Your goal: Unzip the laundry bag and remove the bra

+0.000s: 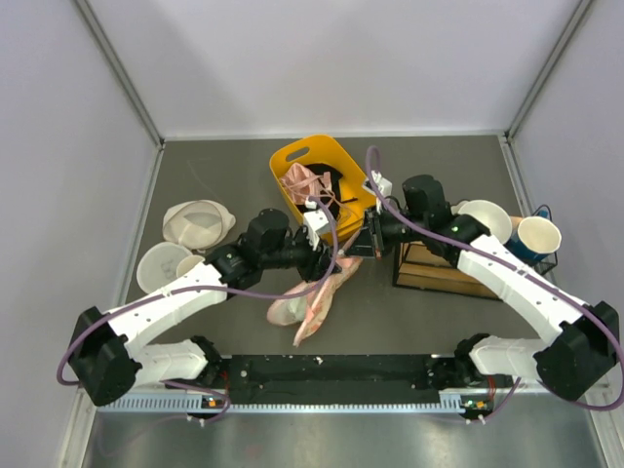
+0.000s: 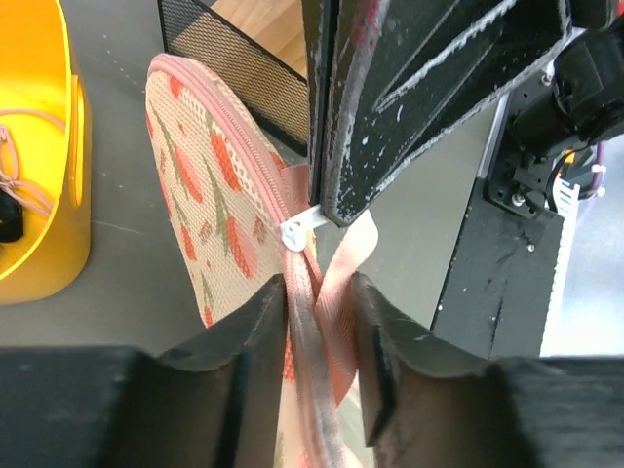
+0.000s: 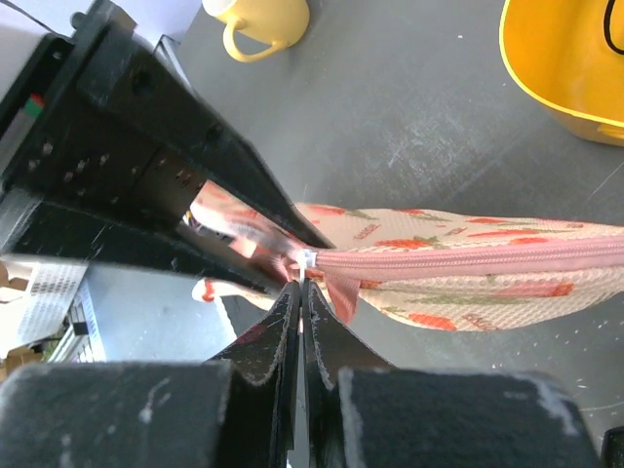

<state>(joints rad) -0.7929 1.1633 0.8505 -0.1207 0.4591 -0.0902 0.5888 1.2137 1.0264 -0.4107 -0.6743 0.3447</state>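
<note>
1. The left gripper (image 2: 320, 297) is pinched on the pink edge of the laundry bag (image 1: 314, 300) and holds its top end up.
2. The right gripper (image 3: 300, 291) is squeezed tight on the little white zip pull (image 3: 308, 258), just beside the left one.
3. From the pull, the pink zip (image 3: 468, 259) runs long and straight, away from both grippers. It looks closed all the way.
4. I think the right one must drag the pull along that line.
5. The bag is soft, floppy woven cloth with red prints.
6. The bra is not inside; it lies in the yellow basket.
</note>
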